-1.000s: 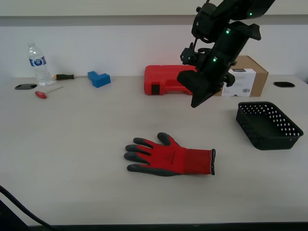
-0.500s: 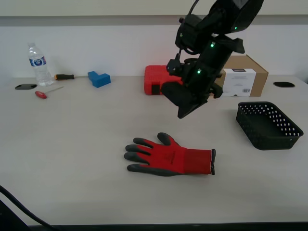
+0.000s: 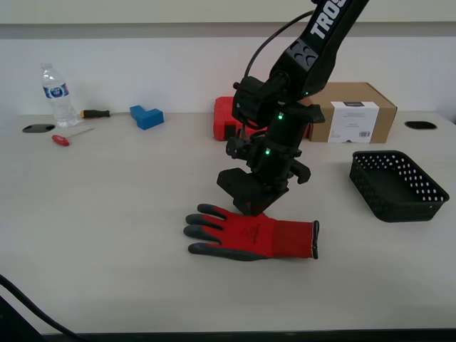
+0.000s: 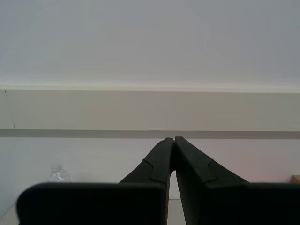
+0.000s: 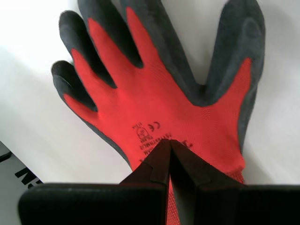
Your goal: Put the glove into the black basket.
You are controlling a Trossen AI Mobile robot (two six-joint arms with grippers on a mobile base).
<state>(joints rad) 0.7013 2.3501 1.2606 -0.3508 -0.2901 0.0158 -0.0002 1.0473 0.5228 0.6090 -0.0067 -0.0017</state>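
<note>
The red glove point(image 3: 263, 235) with dark grey fingers lies flat on the table, fingers toward the exterior view's left, cuff toward the right. My first gripper point(image 3: 246, 206) hangs just over the back of the glove, near the thumb. In the first wrist view the glove point(image 5: 154, 103) fills the frame and my first gripper point(image 5: 169, 141) has its jaws closed together, with nothing between them. The black basket point(image 3: 392, 196) stands empty at the exterior view's right. My second gripper point(image 4: 174, 138) is shut and points at a wall; it does not show in the exterior view.
A red tool case point(image 3: 226, 117) and a brown cardboard box point(image 3: 356, 110) stand at the back behind the arm. A blue block point(image 3: 146, 115), a water bottle point(image 3: 57, 96) and two screwdrivers point(image 3: 68, 137) lie at the back left. The table's front edge runs below the glove.
My first arm has swung down and toward the exterior view's left, from high near the cardboard box to just over the glove. The glove and basket have not moved.
</note>
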